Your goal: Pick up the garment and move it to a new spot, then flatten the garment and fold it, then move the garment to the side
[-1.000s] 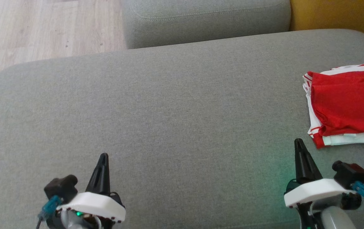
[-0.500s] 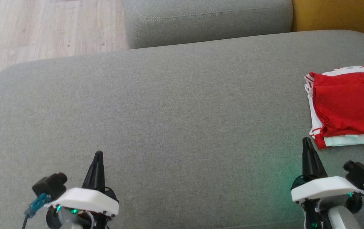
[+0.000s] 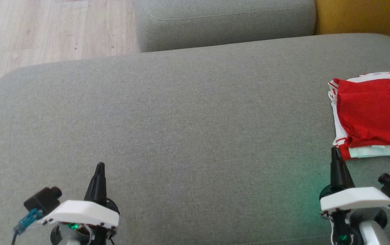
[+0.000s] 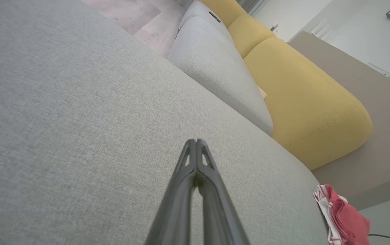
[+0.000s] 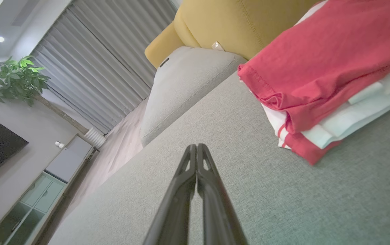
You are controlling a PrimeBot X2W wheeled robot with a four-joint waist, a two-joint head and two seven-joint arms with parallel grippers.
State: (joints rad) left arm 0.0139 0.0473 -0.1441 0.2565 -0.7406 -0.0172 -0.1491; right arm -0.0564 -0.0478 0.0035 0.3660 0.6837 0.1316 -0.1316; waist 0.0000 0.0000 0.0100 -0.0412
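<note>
Garments (image 3: 372, 112): red/white, folded into a stack, lying at the far right of the grey sofa seat (image 3: 181, 119), nothing touching it. Looks like the final move-aside step is done.

Right end effector (image 3: 334, 149): fingers pressed together, empty, tip just beside the stack's near corner. Left end effector (image 3: 100, 165): also pinched closed, empty, well apart from the garments.

Risks, my read:
- any sideways swing of the right arm could snag that corner and undo the fold
- stack sits near the seat edge, so a nudge could slide it off

Count: 1 stack of several garments, 2 end effectors, 2 grey cushions incl. the rear cushion (image 3: 222, 20).
</note>
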